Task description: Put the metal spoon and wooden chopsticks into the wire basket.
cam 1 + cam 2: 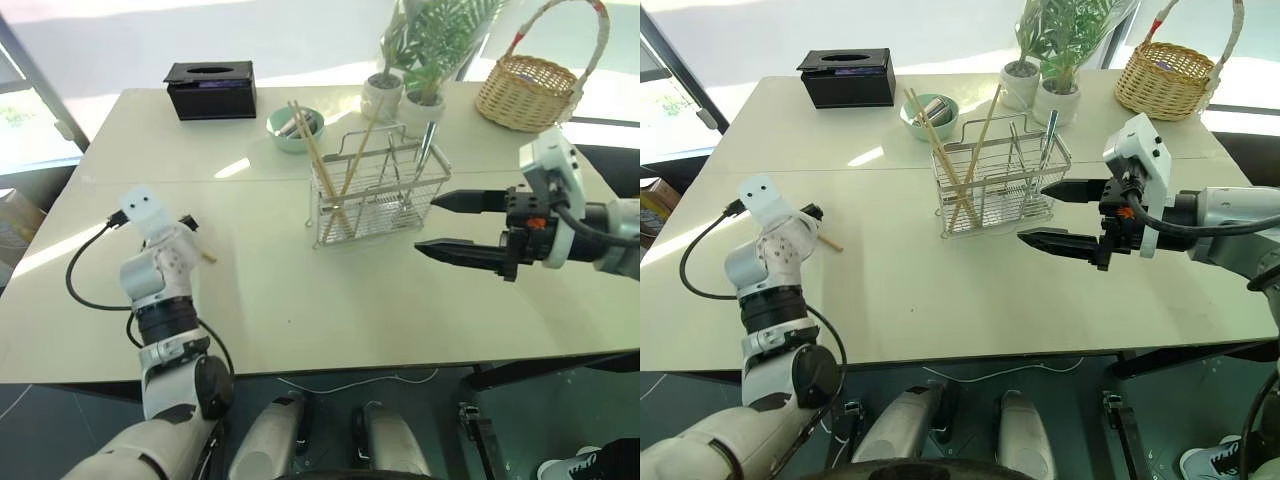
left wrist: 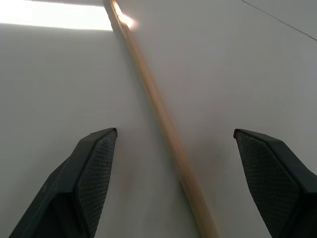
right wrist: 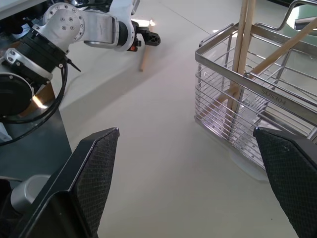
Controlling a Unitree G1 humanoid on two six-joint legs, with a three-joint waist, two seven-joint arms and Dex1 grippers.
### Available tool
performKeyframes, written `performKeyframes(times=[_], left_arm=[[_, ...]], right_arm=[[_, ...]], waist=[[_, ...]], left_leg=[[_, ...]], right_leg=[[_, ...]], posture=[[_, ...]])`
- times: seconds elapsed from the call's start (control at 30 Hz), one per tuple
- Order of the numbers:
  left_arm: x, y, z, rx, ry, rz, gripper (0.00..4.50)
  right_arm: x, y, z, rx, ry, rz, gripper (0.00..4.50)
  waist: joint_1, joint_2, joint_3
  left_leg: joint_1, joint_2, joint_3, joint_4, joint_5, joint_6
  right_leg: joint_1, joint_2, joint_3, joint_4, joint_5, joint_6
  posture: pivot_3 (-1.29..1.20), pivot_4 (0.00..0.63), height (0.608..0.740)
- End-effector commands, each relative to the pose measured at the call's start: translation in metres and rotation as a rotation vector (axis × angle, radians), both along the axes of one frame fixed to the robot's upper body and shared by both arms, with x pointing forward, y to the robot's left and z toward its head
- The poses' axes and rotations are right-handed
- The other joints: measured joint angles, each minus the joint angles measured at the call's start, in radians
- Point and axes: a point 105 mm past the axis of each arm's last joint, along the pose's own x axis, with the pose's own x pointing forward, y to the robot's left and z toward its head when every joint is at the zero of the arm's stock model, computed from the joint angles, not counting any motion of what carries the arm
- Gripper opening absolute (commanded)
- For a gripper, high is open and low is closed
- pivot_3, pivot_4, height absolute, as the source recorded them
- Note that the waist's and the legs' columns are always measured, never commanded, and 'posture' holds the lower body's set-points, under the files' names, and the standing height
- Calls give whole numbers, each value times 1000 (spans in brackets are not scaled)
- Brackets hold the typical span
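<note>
Nearest to where the robot is standing, the pale counter [image 1: 300, 300] is carrying everything, and on its left half the left pincer [image 2: 173, 144] is hanging low over one wooden chopstick [image 2: 163, 119] lying flat on the surface, jaws spread wide to either side of the stick and gripping nothing. Across from it the right pincer [image 1: 1060, 215] is hovering just beside the wire basket [image 1: 995, 190], jaws gaping and empty too. Inside the basket, several wooden chopsticks [image 1: 940, 150] are leaning upright against the wires, and the metal spoon [image 1: 1048, 135] appears to be standing at its far right end. That loose stick is looking light, stiff and slim, likely to roll or skid on the smooth top, so I'd pinch it near mid-length, squarely across its width.
</note>
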Motion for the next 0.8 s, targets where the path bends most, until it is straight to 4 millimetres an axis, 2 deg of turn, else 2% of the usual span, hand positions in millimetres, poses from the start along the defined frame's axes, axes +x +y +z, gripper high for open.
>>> performKeyframes(times=[0.03, 0.3, 0.37, 0.5, 0.6, 0.7, 0.8], left_arm=[[5, -1, 5, 9, 11, 54, 3981], [-7, 3, -18, 13, 156, 168, 3981], [-17, 8, -25, 59, 211, 217, 3981], [-27, 8, -33, 50, 237, 249, 3981], [-30, 7, -39, 17, 243, 253, 3099], [-31, 7, -41, 9, 238, 252, 1600], [-34, 10, -42, 8, 240, 263, 50]], right_arm=[[-2, 0, 10, 15, -70, -11, 4500], [0, 0, 10, 22, -82, -35, 4500], [0, -1, 10, 22, -87, -42, 4500], [1, 0, 10, 24, -91, -45, 4500], [2, 0, 13, 49, -92, -49, 4500], [4, 0, 23, 105, -97, -54, 4500], [5, 0, 24, 110, -98, -58, 4500]], waist=[[0, 0, 0], [-6, 0, 0], [-7, 0, -1], [-8, 1, -2], [-8, 1, -4], [-10, 2, -5], [-8, 3, -7]], left_leg=[[0, 0, 0, 0, 0, 0], [0, 0, 0, 0, 0, 0], [0, 0, 0, 0, 0, 0], [1, 0, 1, -1, 0, 0], [1, 0, 1, -1, 0, 0], [2, 0, 1, -1, 0, 0], [2, 0, 2, -1, 0, 0]], right_leg=[[0, 0, 0, 0, 0, 0], [0, 0, 0, 0, 0, 0], [0, 0, 0, 0, 0, 0], [0, 0, 1, 0, 0, 0], [0, 0, 1, 0, 0, 0], [1, 0, 1, 0, 0, 0], [1, 0, 1, 0, 0, 0]], posture=[[0, 150, 740], [0, 150, 740], [0, 150, 740], [0, 150, 740], [0, 150, 740], [0, 150, 740], [0, 150, 740]])
